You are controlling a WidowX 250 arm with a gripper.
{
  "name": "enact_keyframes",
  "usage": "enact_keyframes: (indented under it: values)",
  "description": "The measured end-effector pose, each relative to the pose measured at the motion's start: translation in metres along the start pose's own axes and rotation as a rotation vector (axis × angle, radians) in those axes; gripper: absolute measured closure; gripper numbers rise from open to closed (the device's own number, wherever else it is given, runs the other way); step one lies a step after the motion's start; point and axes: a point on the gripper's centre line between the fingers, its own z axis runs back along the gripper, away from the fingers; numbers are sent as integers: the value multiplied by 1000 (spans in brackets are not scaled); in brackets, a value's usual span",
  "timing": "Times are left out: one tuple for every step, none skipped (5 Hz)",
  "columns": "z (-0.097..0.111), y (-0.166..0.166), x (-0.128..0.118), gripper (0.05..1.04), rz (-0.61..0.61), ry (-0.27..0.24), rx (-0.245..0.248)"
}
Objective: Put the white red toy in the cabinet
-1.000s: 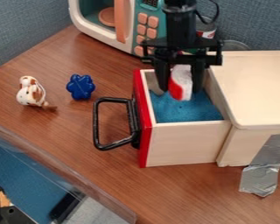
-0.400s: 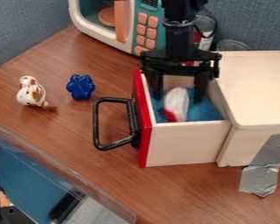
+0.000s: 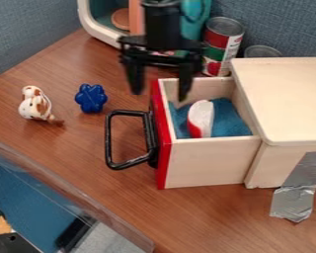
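Hanging open and apart, the jaws of one black gripper span the drawer's front edge, nothing between them; the arm above is cut off by the top edge. Behind the jaws, one toy microwave, partly covered by the arm and cropped at the top. Beyond them to the right, one round metal container, its lower part hidden by the cabinet, itself cropped at the right edge. Well to the near left of the jaws, one clear rim and one dark object, both cut off; the latter's kind cannot be told.

Count: one white red toy, apart from the jaws, below and to their right, within one pulled-out drawer on blue lining; its full underside hard to make out. One black handle, nearer than the jaws. Left of the jaws, one blue flower-shaped piece and one spotted figure. Right, one labelled can. Near right, one tape strip.
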Motion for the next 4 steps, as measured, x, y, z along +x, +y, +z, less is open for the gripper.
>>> enact_keyframes:
  values:
    - [0,28,-10,83,-45,33,34]
    - [0,59,-30,83,-106,26,45]
    - [14,80,-47,83,-176,-19,40]
    - [36,104,-66,83,-201,-114,54]
